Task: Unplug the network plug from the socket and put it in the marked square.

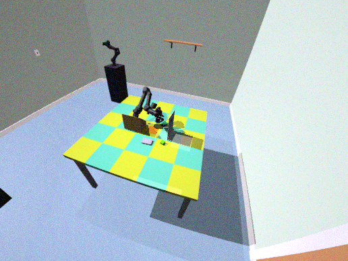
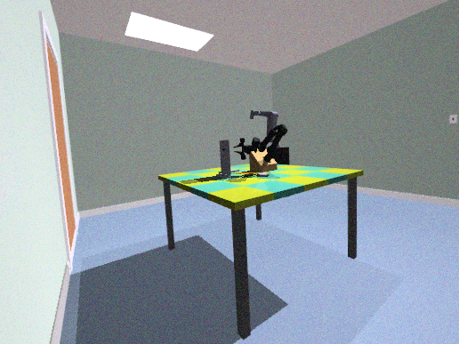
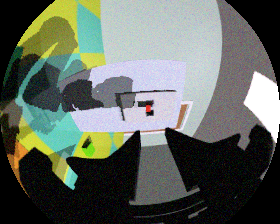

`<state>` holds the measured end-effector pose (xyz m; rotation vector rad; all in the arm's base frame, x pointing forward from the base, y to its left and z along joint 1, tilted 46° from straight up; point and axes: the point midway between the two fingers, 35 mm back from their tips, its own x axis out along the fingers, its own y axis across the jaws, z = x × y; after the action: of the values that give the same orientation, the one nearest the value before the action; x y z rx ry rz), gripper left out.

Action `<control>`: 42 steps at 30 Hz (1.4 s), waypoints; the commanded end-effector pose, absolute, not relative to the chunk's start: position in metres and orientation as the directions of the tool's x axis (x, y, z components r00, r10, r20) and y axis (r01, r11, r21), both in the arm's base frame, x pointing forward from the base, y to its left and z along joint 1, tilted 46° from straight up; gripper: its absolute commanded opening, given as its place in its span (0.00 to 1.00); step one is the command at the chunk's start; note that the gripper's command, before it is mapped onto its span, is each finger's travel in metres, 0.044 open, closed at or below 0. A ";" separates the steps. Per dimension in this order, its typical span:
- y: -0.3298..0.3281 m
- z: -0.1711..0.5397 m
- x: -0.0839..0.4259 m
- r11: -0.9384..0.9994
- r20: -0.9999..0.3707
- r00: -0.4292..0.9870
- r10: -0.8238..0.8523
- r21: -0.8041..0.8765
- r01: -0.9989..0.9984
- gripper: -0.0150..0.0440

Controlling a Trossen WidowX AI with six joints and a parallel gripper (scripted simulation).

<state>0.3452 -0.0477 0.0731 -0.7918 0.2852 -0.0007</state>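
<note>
The upright panel (image 1: 171, 127) (image 2: 225, 159) (image 3: 165, 75) stands on the table. In the wrist view its face is pale, with a thin dark ledge on it. Below the ledge, a small red piece with dark parts around it, seemingly the plug (image 3: 148, 108), sits at the panel; its tab cannot be made out. My gripper (image 2: 235, 149) (image 3: 153, 132) is partly open and empty, its fingertips facing the panel across a gap. In the wrist view the plug appears above the gap between the fingertips. The marked square cannot be identified with certainty; an orange patch (image 1: 153, 130) lies between brown board and panel.
A brown board (image 1: 135, 124) stands on the checkered table (image 1: 131, 164) (image 2: 253, 194) beside my arm. A pale flat box (image 1: 147, 141) and a small green block (image 1: 162, 142) (image 3: 89, 149) lie on the table. Another arm stands on a black pedestal (image 1: 117, 84) behind it.
</note>
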 end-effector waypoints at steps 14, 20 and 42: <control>-0.047 0.075 0.372 0.706 -0.241 0.964 -0.112 -0.702 -0.094 0.52; -0.046 0.075 0.381 0.706 -0.240 0.964 -0.112 -0.702 -0.093 0.52; -0.043 0.073 0.413 0.706 -0.238 0.965 -0.111 -0.702 -0.092 0.52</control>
<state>0.4048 -0.0431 0.0707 -0.7922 0.2786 -0.0035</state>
